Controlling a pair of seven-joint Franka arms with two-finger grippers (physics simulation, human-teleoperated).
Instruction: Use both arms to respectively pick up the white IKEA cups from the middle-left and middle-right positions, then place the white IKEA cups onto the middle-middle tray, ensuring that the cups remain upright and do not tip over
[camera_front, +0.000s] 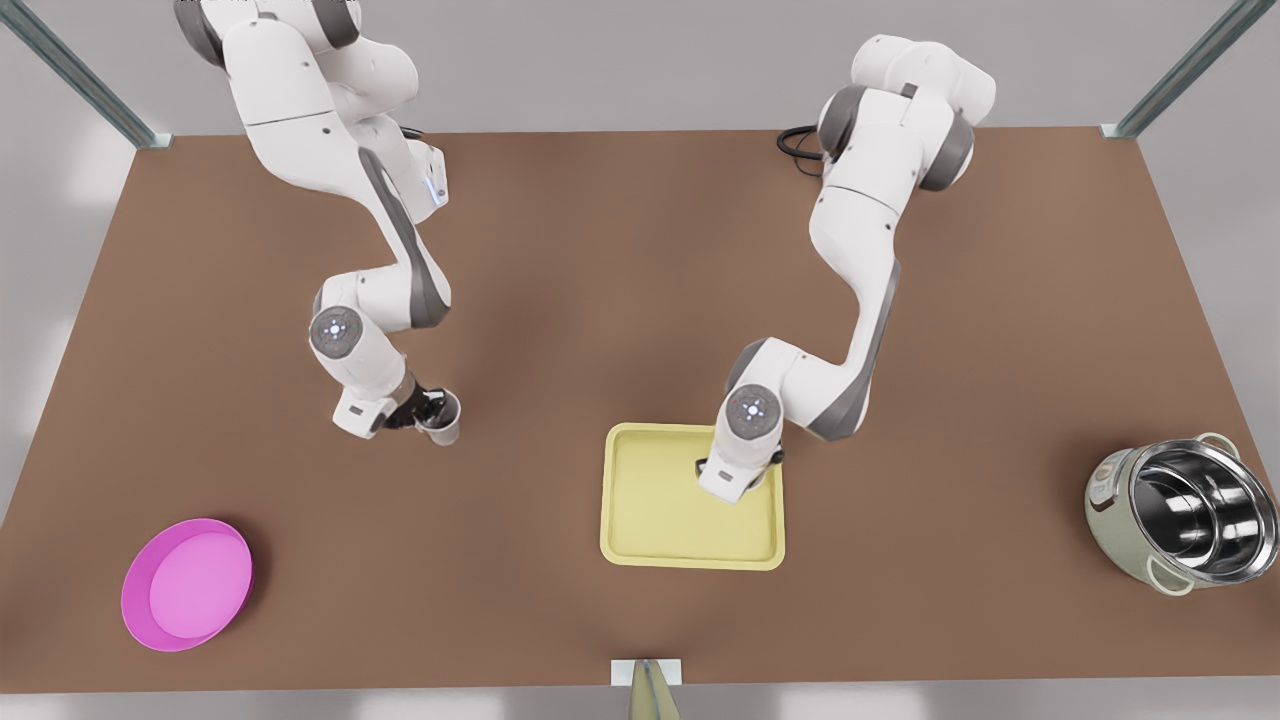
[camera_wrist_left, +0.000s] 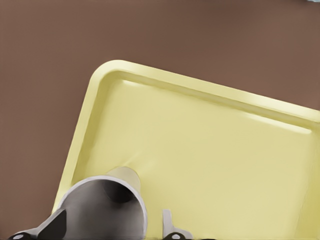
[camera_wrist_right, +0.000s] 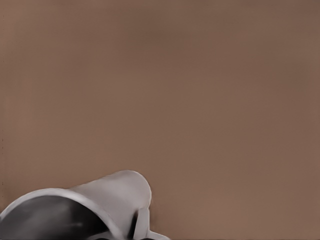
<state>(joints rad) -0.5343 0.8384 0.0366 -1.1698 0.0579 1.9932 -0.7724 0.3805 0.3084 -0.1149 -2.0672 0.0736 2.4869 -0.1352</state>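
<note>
Front view: pink bowl (camera_front: 187, 584), steel pot (camera_front: 1185, 514)

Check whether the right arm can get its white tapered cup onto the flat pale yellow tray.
Probably yes: nothing stands between its pincer and the tray, whose left part in the front view is bare; the left arm overhangs the right side.

Right tool (camera_front: 432, 408) around cup (camera_front: 441, 420)
</note>
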